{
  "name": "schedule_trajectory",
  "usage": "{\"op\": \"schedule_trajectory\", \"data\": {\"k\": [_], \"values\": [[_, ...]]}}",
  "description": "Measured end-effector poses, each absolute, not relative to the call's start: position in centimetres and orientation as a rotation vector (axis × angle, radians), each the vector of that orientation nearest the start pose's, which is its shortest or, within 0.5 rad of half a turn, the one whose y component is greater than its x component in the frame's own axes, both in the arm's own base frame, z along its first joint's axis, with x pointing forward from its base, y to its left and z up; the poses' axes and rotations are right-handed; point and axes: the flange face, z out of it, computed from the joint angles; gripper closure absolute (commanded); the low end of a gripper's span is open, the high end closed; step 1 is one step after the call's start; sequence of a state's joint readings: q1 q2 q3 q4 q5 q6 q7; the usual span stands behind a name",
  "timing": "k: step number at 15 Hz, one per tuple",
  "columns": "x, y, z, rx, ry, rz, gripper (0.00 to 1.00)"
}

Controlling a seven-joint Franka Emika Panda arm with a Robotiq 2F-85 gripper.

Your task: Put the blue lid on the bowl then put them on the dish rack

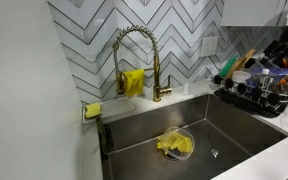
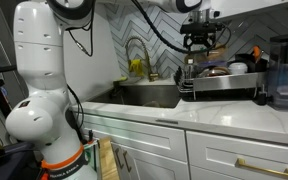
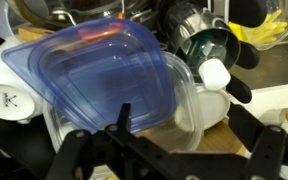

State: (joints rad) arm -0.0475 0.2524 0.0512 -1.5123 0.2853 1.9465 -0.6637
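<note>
The blue lid (image 3: 94, 75) lies on a clear plastic bowl (image 3: 189, 110), tilted among the dishes on the black wire dish rack (image 2: 220, 88). In the wrist view it fills about a quarter of the picture. My gripper (image 3: 184, 135) hangs just above it with the fingers spread wide; the bowl's near corner lies between them and I see no contact. In both exterior views the gripper (image 2: 199, 42) (image 1: 282, 50) is over the rack (image 1: 246, 100) beside the sink. The lid shows as a small bluish patch (image 1: 268, 73) there.
A steel sink basin (image 1: 154, 125) holds a clear dish with a yellow rubber glove (image 1: 174, 146). A gold faucet (image 1: 136, 55) stands behind it. The rack holds a white mug (image 3: 9, 100), a dark green cup (image 3: 209, 45), a white-tipped utensil (image 3: 216, 75) and a wooden board (image 3: 214, 125).
</note>
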Motion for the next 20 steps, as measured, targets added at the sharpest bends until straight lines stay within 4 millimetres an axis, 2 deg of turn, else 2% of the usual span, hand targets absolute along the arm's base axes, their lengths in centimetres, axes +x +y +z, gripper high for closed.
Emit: {"op": "schedule_trajectory", "data": {"k": [4,6,8,11,14,17,20], "values": [[65.1,1.4,56.3,-2.840,-0.888,-0.402,0.00],[64.2,1.1,58.5,-2.850,-0.879,-0.450,0.00],[63.0,-0.1,61.2,-2.879,-0.790,-0.507,0.00],[60.2,-3.0,64.9,-2.909,-0.599,-0.585,0.00],[56.6,-5.8,67.6,-2.897,-0.409,-0.628,0.00],[53.3,-8.2,68.9,-2.870,-0.227,-0.643,0.00],[50.5,-10.5,69.4,-2.851,-0.049,-0.651,0.00]]}}
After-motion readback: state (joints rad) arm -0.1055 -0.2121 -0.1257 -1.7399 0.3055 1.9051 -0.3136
